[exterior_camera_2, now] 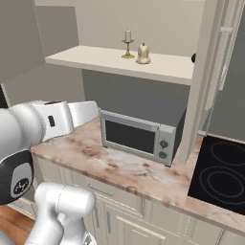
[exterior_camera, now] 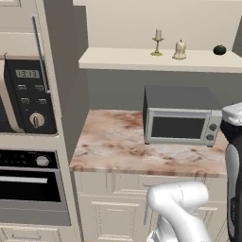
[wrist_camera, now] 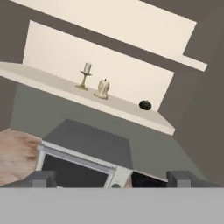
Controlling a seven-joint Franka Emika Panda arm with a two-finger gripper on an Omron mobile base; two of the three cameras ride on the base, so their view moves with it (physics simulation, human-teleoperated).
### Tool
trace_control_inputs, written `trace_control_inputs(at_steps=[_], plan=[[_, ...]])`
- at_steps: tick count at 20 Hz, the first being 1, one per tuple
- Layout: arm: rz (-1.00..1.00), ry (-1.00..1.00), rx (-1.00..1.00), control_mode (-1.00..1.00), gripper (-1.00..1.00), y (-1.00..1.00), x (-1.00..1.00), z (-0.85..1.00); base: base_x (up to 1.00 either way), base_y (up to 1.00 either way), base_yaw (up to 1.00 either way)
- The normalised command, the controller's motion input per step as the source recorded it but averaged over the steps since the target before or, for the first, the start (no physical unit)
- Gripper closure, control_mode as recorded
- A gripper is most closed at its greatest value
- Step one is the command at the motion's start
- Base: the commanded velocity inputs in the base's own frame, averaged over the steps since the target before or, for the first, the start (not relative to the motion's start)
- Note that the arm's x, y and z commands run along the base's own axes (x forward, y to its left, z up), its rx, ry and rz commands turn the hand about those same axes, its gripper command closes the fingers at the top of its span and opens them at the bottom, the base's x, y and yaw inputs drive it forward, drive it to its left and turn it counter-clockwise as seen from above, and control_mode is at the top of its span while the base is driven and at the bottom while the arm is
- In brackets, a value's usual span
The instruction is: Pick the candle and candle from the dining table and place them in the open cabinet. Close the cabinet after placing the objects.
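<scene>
Items: candlestick candle (exterior_camera: pixel 158 41) and stubby candle (exterior_camera: pixel 179 49), side by side on the cabinet shelf (exterior_camera: pixel 118 59), above the toaster oven (exterior_camera: pixel 182 118). A dark round object (exterior_camera: pixel 219 49) sits further right. Gripper (wrist_camera: pixel 111 178): spread wide, empty. Step, judged: closing. Swing the open door (exterior_camera_2: pixel 206 86) fully shut, clear of the candles.

Two candles (exterior_camera: pixel 168 46) on cabinet shelf (exterior_camera: pixel 123 59)

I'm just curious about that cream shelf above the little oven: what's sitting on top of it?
On the cream shelf stand a candle in a slim brass candlestick, a stubby cream candle beside it, and a small dark round object farther right. In the right base view, the open cabinet door covers most of that object.
</scene>
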Motion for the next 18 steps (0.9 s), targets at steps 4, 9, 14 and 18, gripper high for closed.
trace_control_inputs(at_steps=[4, 9, 14, 18], plan=[[0.0, -0.12, 0.09, -1.0, -1.0, -0.38, -0.75, 0.07, 0.0, 0.0, 0.0], [0.0, -0.02, 0.02, -1.0, -1.0, -0.16, -0.58, 0.04, 0.0, 0.0, 0.0], [0.0, 0.0, 0.0, -1.0, -1.0, -0.14, -0.48, 0.0, 0.0, 0.0, 0.0], [0.0, 0.0, 0.07, -1.0, -1.0, -0.39, -0.49, 0.0, 0.0, 0.0, 0.0]])
